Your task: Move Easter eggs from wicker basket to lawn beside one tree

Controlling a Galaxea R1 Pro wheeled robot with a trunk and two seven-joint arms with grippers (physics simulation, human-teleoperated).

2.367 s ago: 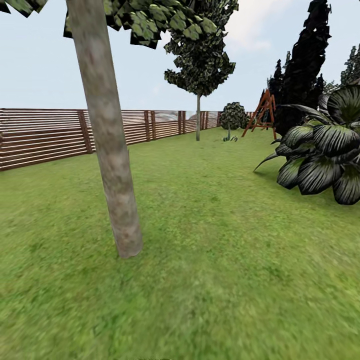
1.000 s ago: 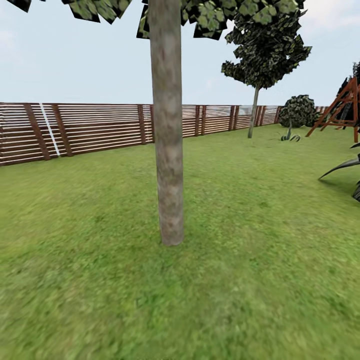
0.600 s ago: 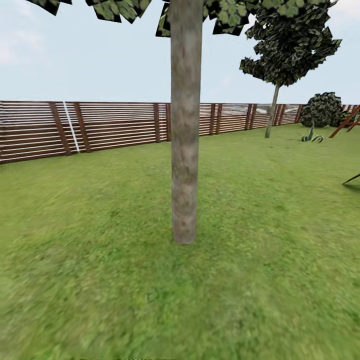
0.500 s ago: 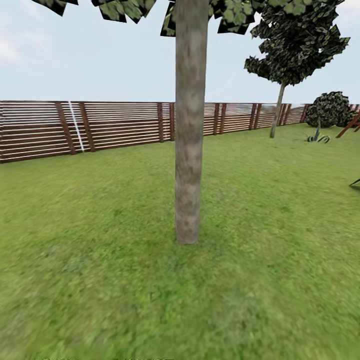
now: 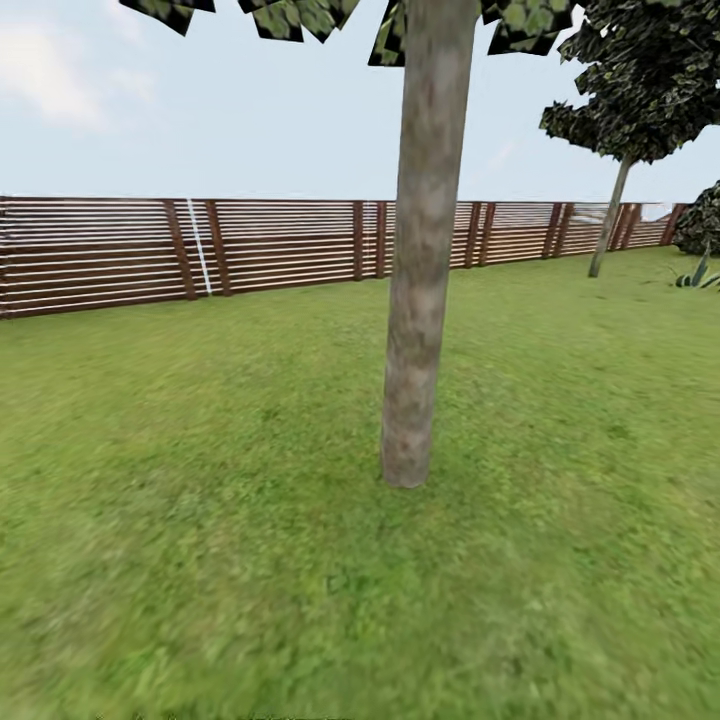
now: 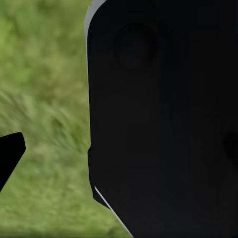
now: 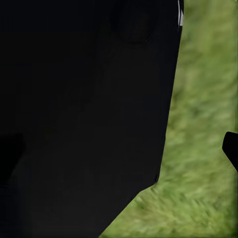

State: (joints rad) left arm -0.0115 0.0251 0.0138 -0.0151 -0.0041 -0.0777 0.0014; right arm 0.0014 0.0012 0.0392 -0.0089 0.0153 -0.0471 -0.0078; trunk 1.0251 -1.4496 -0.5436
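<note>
1. Lawn (image 5: 200,560): short green grass across the whole foreground of the head view, running back to the fence; blurred grass also shows in both wrist views.
2. Fence (image 5: 280,245): brown horizontal slats with darker posts, bounding the far edge of the lawn.
3. Tree (image 5: 420,300): pale mottled trunk, leaning slightly, rooted in the lawn just right of centre; dark leaves at the top edge.
4. Far tree (image 5: 612,215): thin trunk, dark crown, near the fence at right.
5. Bush (image 5: 705,220): at the right edge, cut off.
6. Left gripper (image 6: 163,119), right gripper (image 7: 84,114): dark bodies close to the cameras; whether the fingers are apart or together cannot be told.
</note>
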